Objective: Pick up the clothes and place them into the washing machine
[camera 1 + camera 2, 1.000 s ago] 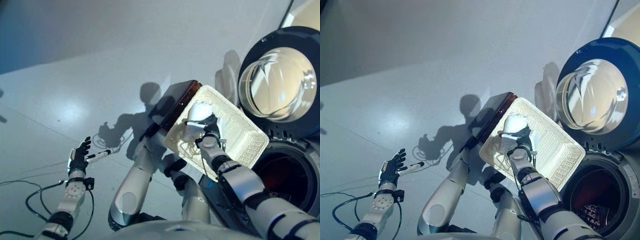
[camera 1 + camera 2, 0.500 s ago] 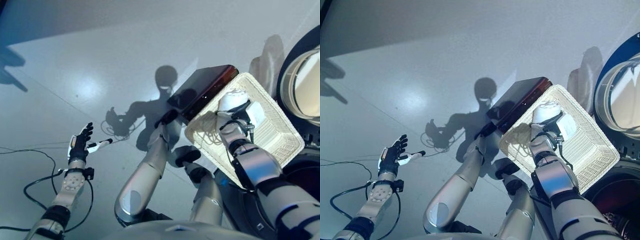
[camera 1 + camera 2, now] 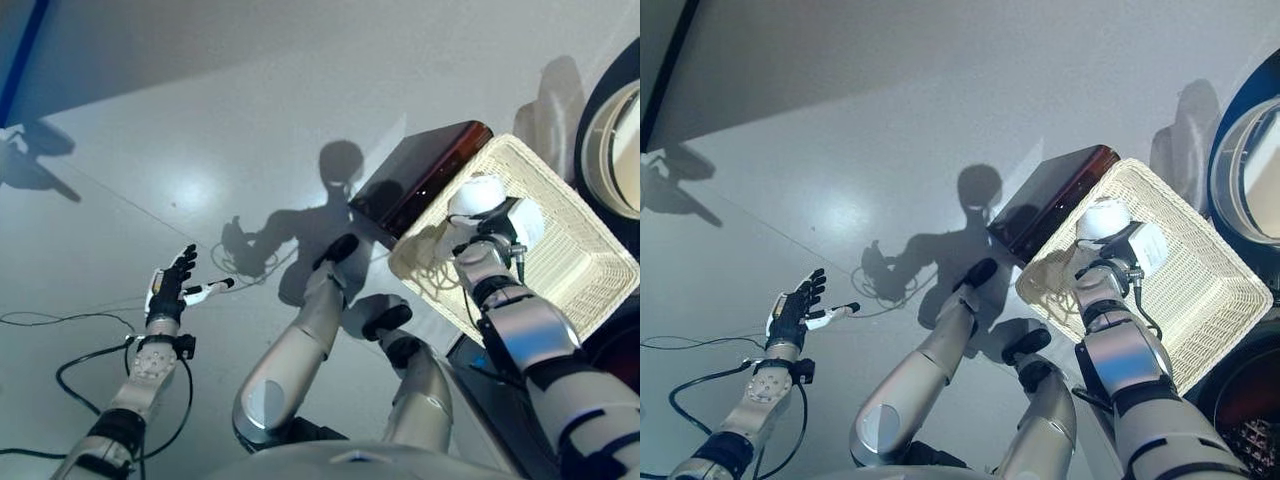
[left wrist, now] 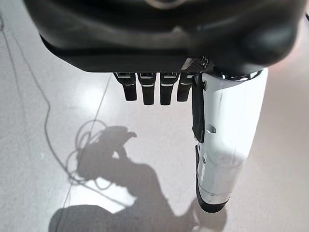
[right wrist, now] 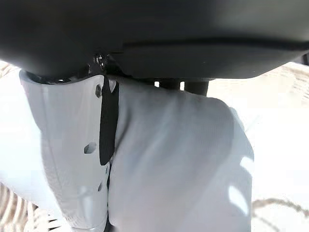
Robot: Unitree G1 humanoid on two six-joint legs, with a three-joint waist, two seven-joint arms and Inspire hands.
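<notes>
Right hand sits at about two o'clock in the head views, reaching into a white wicker basket. Its own wrist camera shows me the thumb with its white cover pressed against a bunch of white cloth that fills the space past the palm; the fingers lie behind that cloth, so I read the hand as closed on it — a pinch between thumb and fingers. From above, the same white cloth shows as a pale rounded bundle just beyond the wrist, inside the basket near its eleven o'clock corner.

The basket is rectangular, woven, tilted as I see it, and it rests beside a dark brown box-like object that touches its short edge on the ten o'clock side.

The washing machine lies at the three o'clock edge: I can see part of its round glass door swung wide, and below it, at about four o'clock, a slice of the dark drum opening.

My left hand is far off at eight o'clock, over bare grey floor. Its wrist view shows fingers straight in a row and the white-covered thumb extended — spread and holding nothing.
</notes>
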